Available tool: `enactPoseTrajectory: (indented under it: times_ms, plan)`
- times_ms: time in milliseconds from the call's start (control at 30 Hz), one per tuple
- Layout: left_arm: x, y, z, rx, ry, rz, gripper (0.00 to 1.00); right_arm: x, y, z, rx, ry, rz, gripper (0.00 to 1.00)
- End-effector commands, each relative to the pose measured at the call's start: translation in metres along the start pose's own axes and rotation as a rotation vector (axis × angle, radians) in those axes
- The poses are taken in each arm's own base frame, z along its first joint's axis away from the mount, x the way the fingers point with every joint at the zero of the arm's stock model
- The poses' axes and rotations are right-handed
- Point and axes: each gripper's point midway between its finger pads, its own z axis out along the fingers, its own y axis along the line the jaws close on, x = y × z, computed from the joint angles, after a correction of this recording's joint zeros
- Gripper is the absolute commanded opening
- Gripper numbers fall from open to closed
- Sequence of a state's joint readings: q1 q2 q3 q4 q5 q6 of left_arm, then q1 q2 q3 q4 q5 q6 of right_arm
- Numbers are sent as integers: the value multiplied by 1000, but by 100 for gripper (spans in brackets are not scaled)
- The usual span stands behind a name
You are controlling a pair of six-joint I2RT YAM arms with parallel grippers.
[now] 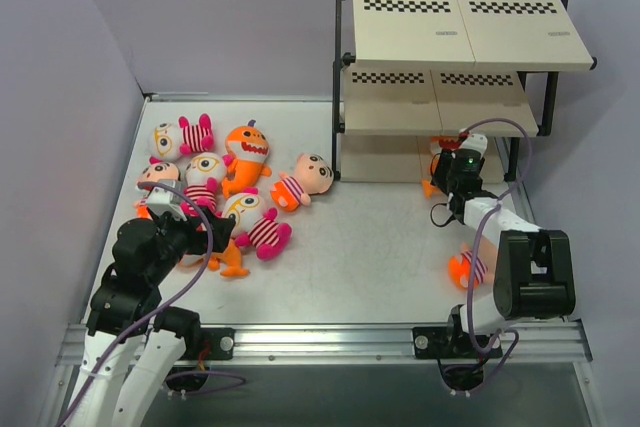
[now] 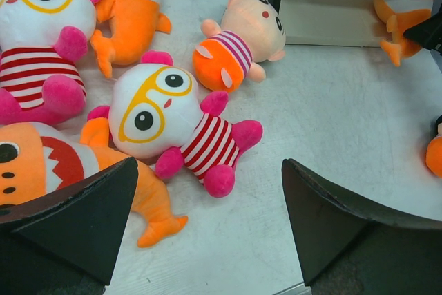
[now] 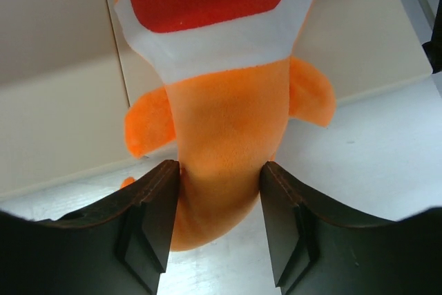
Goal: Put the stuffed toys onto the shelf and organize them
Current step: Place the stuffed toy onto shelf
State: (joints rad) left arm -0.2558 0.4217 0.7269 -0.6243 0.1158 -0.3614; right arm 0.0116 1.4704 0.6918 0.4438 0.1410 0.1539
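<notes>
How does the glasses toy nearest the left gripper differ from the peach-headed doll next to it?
The glasses toy has a white face, yellow rims and pink limbs; the peach-headed doll has a peach face and orange body. The toy's stripes are red, the doll's purple. Both lie flat on the table.

We see a pale grey table (image 1: pixel 380 267), matt and lightly scuffed, closed in on three sides by plain walls of a soft lavender grey: a left wall (image 1: pixel 50 147), a back wall (image 1: pixel 230 17) and a right wall (image 1: pixel 610 147). Along the table's near edge we find a silver metal rail (image 1: pixel 330 339), and below it a darker grey surface (image 1: pixel 330 397). The light falls evenly and softly, and the shadows on the table are faint.
</notes>
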Motion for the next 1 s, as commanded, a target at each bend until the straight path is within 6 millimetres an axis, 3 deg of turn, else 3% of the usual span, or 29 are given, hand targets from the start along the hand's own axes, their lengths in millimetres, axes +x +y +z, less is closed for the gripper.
enactPoseTrajectory:
  times_ms: [0, 267, 467, 700, 733, 833, 967]
  plan:
    - [-8, -2, 2, 9, -31, 14, 94, -16, -3, 4, 13, -56, 19, 50]
    - [-7, -2, 2, 6, -27, 14, 94, -33, 3, -17, -25, -107, 105, 75]
    - [-7, -2, 3, 5, -24, 13, 94, -43, 5, -38, -50, -147, 206, 77]
    - [-7, -1, 2, 1, -26, 12, 94, -29, -4, -43, -103, -141, 371, 76]
    - [-7, -1, 2, 3, -27, 13, 94, -17, -5, -43, -120, -118, 392, 76]
    - [-8, -2, 1, 8, -33, 14, 94, -14, -6, -43, -196, -125, 463, 76]
    - [-8, -3, 0, 14, -34, 15, 94, 4, -5, -40, -247, -95, 502, 77]
